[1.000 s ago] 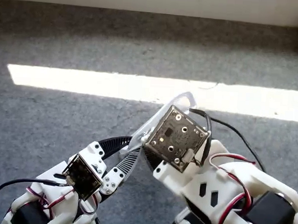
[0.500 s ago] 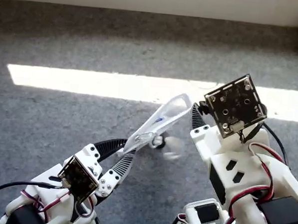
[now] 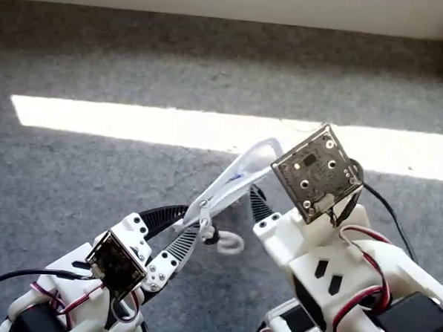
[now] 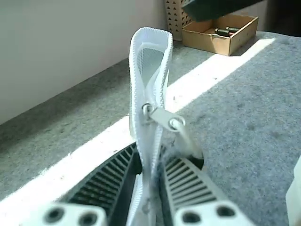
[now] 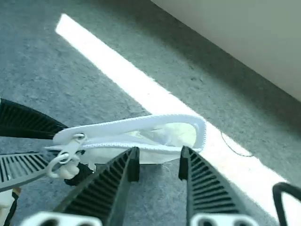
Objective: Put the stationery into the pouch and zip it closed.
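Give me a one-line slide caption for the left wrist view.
Left gripper clamps the white pouch, its zipper pull sticking out sideways.

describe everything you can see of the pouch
The pouch is white, with see-through mesh-like sides and a woven zip tape. Its metal slider carries a tab and white cord loop. The zip gapes beyond the slider. The left hand pinches one end, holding it edge-up above the grey carpet.
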`<state>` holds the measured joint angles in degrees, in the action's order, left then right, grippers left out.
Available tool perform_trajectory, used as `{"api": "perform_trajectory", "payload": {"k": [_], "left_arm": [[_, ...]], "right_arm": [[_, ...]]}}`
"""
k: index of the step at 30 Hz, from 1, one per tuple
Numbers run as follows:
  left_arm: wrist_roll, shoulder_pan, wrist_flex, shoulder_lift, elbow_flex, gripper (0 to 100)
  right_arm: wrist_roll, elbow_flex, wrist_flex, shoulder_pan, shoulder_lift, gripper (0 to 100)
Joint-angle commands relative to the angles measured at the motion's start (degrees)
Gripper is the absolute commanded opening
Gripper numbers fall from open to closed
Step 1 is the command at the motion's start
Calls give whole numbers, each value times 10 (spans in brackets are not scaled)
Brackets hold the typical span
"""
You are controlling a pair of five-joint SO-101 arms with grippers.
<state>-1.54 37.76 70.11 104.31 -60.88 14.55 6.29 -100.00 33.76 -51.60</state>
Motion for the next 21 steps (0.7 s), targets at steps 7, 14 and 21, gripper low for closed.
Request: {"api": "perform_trajectory", "payload": {"k": [7, 14, 21], "left_arm": [[-1, -15, 2, 0, 17, 4], [-1, -15, 2, 0, 17, 4], [-1, -15, 2, 0, 16, 4]], "right_arm": [[-67, -102, -10, 169, -17, 160], [-76, -109, -7, 231, -68, 160], [-86, -109, 21, 233, -69, 160]]}}
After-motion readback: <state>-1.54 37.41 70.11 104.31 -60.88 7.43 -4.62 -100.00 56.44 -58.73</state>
